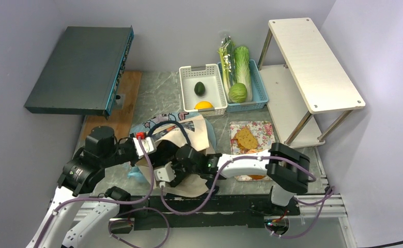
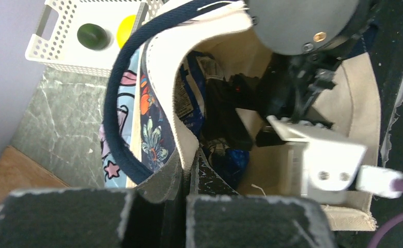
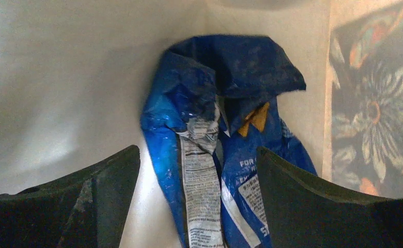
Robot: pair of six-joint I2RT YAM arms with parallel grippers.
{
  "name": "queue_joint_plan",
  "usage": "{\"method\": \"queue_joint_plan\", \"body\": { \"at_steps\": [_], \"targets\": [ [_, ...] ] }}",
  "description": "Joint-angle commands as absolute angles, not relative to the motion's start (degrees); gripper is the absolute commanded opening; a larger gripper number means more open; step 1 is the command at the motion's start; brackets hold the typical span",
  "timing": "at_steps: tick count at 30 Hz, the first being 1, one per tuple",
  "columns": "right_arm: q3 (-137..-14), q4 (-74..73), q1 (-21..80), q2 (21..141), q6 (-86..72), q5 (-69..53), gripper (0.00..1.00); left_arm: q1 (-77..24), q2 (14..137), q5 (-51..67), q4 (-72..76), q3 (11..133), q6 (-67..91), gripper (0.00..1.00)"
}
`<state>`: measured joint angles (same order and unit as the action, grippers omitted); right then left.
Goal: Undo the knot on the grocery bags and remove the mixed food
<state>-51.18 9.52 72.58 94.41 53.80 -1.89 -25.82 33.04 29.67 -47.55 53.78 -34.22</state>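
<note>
The beige canvas tote (image 1: 195,133) lies open in front of the arms. My left gripper (image 2: 186,178) is shut on the tote's rim (image 2: 189,132) and holds the mouth open; it also shows in the top view (image 1: 155,147). My right gripper (image 3: 199,206) is inside the tote, open, its jaws on either side of the crumpled blue tortilla-chip bag (image 3: 215,134) without closing on it. From the left wrist, the right gripper (image 2: 251,129) reaches over the chip bag (image 2: 238,159). A bit of light-blue plastic bag (image 1: 135,174) shows beside the tote. The knot is out of view.
A white basket (image 1: 186,98) holds the avocado (image 1: 200,88) and orange fruit (image 1: 204,105). A blue basket (image 1: 260,88) holds green stalks (image 1: 226,59), napa cabbage (image 1: 243,64) and round cabbage (image 1: 237,92). Bread (image 1: 246,138) lies on a floral plate. A white shelf (image 1: 313,62) stands right, a dark box (image 1: 80,70) left.
</note>
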Motion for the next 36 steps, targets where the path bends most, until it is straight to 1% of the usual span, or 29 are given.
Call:
{"method": "queue_joint_plan", "body": {
  "at_steps": [1, 5, 9, 13, 14, 16, 17, 19, 20, 21, 22, 25, 27, 29, 33, 36],
  "targets": [
    [-56.2, 11.1, 69.4, 99.0, 48.5, -2.0, 0.83, -25.9, 32.8, 33.6, -43.4, 57.1, -30.2, 0.0],
    [-59.5, 10.4, 68.5, 103.9, 47.9, -3.6, 0.82, -25.9, 32.4, 33.8, -43.7, 56.9, -30.2, 0.0],
    [-63.1, 6.0, 67.7, 109.6, 47.7, -7.0, 0.81, -25.9, 32.3, 33.6, -43.9, 56.6, -30.3, 0.0],
    [-65.5, 3.1, 67.5, 114.5, 47.0, -7.7, 0.77, -25.9, 32.1, 33.0, -44.3, 56.4, -30.1, 0.0],
    [-66.2, 2.5, 67.3, 115.6, 46.6, -7.8, 0.74, -25.9, 32.0, 32.8, -44.4, 56.2, -30.2, 0.0],
    [-67.9, 0.3, 66.9, 117.4, 45.7, -8.6, 0.64, -25.9, 31.9, 32.4, -44.8, 56.0, -30.2, 0.0],
    [-68.6, -1.6, 66.7, 118.1, 45.0, -8.7, 0.57, -25.9, 31.8, 32.1, -44.9, 56.1, -30.2, 0.0],
    [-69.2, -3.3, 66.5, 118.7, 44.1, -8.8, 0.38, -25.9, 31.6, 31.9, -45.3, 56.1, -30.5, 0.0],
    [-69.4, -3.8, 66.4, 118.5, 43.7, -8.6, 0.24, -25.9, 31.6, 31.7, -45.5, 56.0, -30.6, 0.0],
    [-69.5, -4.1, 66.5, 117.7, 42.8, -8.0, 0.06, -25.9, 31.4, 31.3, -45.7, 56.0, -30.8, 0.0],
    [-69.5, -3.7, 66.6, 116.3, 40.8, -7.2, 0.0, -25.9, 31.4, 31.1, -46.0, 56.0, -31.1, 0.0],
    [-65.8, 2.3, 66.5, 108.1, 35.3, -6.1, 0.0, -25.9, 30.5, 29.2, -47.0, 55.6, -31.5, 0.0],
    [-61.5, 7.7, 66.5, 101.1, 32.7, -7.4, 0.0, -25.9, 29.4, 27.8, -47.0, 54.6, -31.3, 0.0],
    [-59.3, 9.4, 66.5, 94.5, 30.5, -9.5, 0.0, -25.9, 28.5, 26.1, -46.8, 53.4, -31.0, 0.0],
    [-56.7, 11.7, 66.5, 87.0, 27.3, -13.5, 0.0, -25.9, 27.9, 24.7, -46.3, 52.6, -29.8, 0.0],
    [-56.6, 11.7, 66.4, 83.4, 25.7, -16.1, 0.0, -25.9, 28.0, 24.5, -46.2, 52.3, -28.9, 0.0]
  ]
}}
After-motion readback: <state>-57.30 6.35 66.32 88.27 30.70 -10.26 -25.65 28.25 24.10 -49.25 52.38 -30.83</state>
